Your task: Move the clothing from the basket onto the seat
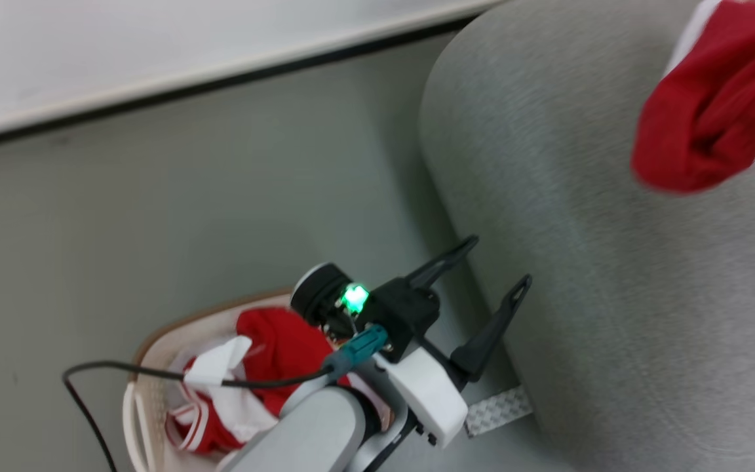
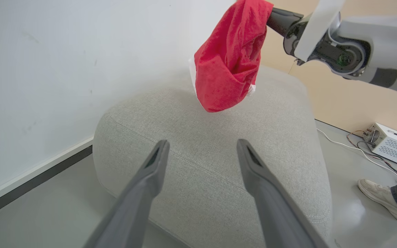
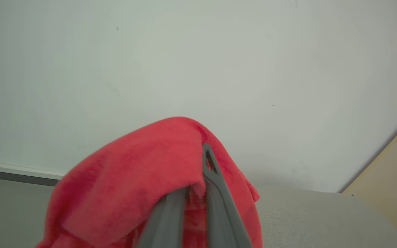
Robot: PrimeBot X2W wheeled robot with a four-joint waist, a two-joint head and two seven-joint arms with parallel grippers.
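A red piece of clothing [image 2: 229,62] hangs bunched from my right gripper [image 3: 195,187], which is shut on it a little above the grey seat [image 2: 219,162]. The cloth drapes over the left finger; the right fingertip sticks out. In the head view this clothing [image 1: 712,111] is at the top right over the seat [image 1: 613,262]. More red and white clothing [image 1: 279,344] lies in the cream basket [image 1: 148,347] at the lower left. My left gripper [image 1: 499,261] stands open and holds nothing, between the basket and the seat's edge.
A white wall with a dark skirting [image 1: 154,98] runs behind the grey floor. On the floor beyond the seat are a white vented box [image 2: 391,144] with cables and a person's shoe [image 2: 381,196]. A metal plate [image 1: 499,410] lies at the seat's base.
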